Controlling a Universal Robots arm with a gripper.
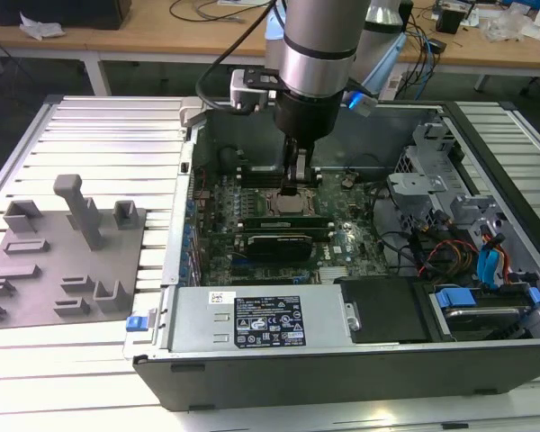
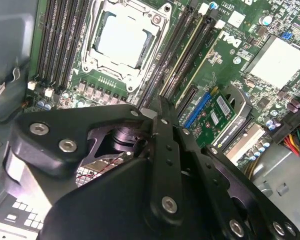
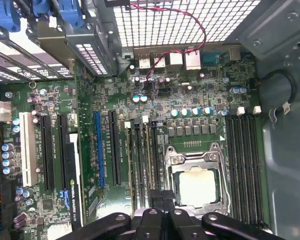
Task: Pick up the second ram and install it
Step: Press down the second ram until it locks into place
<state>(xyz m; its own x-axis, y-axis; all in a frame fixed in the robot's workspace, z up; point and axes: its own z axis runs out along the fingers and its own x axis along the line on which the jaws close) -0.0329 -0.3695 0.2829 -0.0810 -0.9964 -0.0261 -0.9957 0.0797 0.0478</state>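
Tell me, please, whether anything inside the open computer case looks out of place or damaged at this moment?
Nothing stands out. The gripper is low over the motherboard, beside the processor socket. The memory slots run straight and parallel, and the graphics card sits level in its slot. No loose or broken part is visible.

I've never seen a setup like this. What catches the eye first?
The silver robot arm reaching down into an open computer case, its gripper low over the green motherboard. Next, the bare square processor in its metal socket, flanked by rows of memory slots.
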